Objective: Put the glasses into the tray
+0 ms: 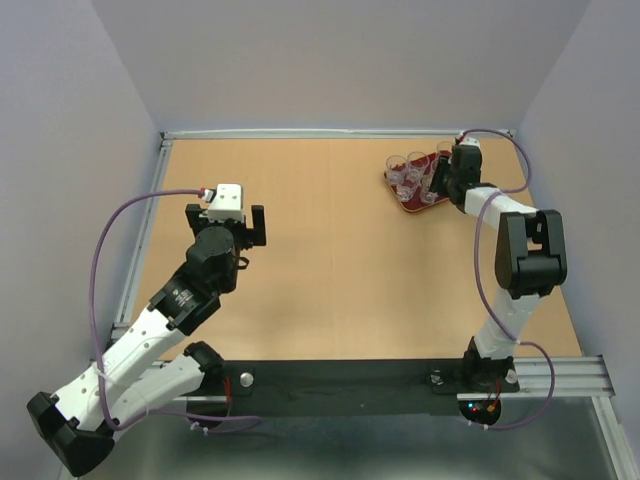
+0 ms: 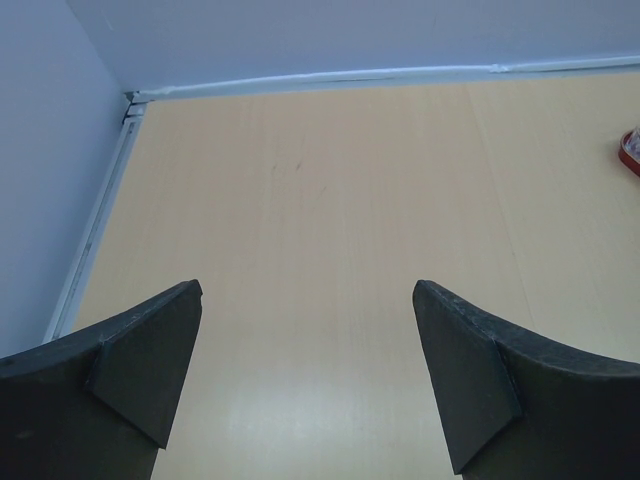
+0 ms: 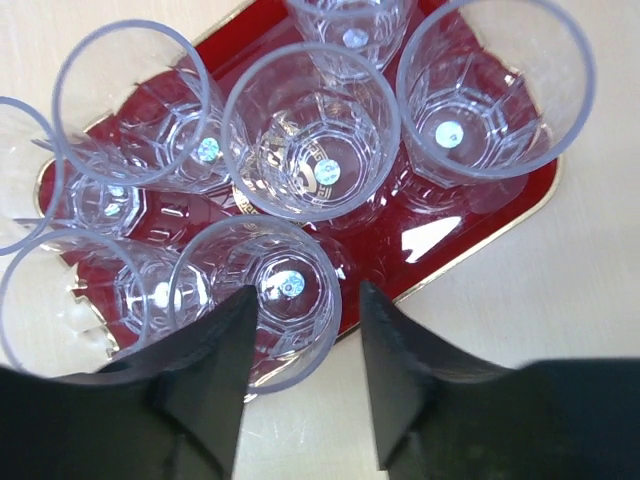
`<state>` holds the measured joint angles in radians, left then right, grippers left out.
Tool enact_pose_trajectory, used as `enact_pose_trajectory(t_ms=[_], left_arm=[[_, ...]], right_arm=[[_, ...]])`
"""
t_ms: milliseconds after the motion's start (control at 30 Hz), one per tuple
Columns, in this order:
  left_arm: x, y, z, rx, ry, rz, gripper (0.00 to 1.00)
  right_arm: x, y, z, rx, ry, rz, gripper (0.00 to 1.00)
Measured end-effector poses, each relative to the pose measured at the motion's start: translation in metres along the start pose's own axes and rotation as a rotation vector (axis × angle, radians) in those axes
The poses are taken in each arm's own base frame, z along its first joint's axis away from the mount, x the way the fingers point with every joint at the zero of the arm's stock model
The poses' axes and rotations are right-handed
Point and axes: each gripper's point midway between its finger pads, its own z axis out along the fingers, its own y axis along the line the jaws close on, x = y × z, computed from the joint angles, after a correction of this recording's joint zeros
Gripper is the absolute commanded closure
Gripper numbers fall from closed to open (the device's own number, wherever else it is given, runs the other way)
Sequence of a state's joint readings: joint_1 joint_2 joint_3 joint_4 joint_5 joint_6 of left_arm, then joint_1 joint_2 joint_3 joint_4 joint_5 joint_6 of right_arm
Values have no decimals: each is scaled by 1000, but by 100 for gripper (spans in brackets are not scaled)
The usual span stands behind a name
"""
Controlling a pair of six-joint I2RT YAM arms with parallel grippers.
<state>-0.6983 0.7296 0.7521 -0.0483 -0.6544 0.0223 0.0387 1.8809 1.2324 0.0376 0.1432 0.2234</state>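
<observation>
My right gripper (image 3: 305,385) has its jaws half parted, gripping nothing, astride the near wall of a small clear faceted glass (image 3: 290,285). It stands among six like it in the dark-red rectangular tray (image 3: 480,225) at the pale wooden table's (image 1: 330,300) far right corner. Advised: widen further, then rise straight to spare the rims. Left gripper (image 2: 305,380): wide, empty.

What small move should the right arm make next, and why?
Probably lift the right gripper straight up. Its jaws stand apart at the rim of the nearest glass, which stands upright on the dark-red tray with six others; a sideways pull could tip it.
</observation>
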Motion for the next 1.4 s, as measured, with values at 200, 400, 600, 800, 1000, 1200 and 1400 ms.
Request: enact_pose_trajectory(t_ms=[200,400,600,800,1000,1200,1400], left_arm=[[-1,0,0,0,-2,-2,1],[-6,7,-3,-9,-25,-29,1],[-13,25,2,-45,-49,-95,1],[-7,68,18,-167,-34,-191,1],[4,77,28,-196,2,-223,1],[4,75,28,-186,5,-224,1],[4,72,28,-167,6,-223,1]], right_arm=[[-37,2,-27,-10,-87,-40,30],[-107,10,-98,-65,-276,-95,0],[-114,6,-151,-101,-330,-129,0],[-93,-31,-199,22,-362,-92,0],[-95,-82,-252,257,-480,-29,0],[-71,-111,-277,373,-504,-3,0],[-65,-121,-286,422,-507,8,0]])
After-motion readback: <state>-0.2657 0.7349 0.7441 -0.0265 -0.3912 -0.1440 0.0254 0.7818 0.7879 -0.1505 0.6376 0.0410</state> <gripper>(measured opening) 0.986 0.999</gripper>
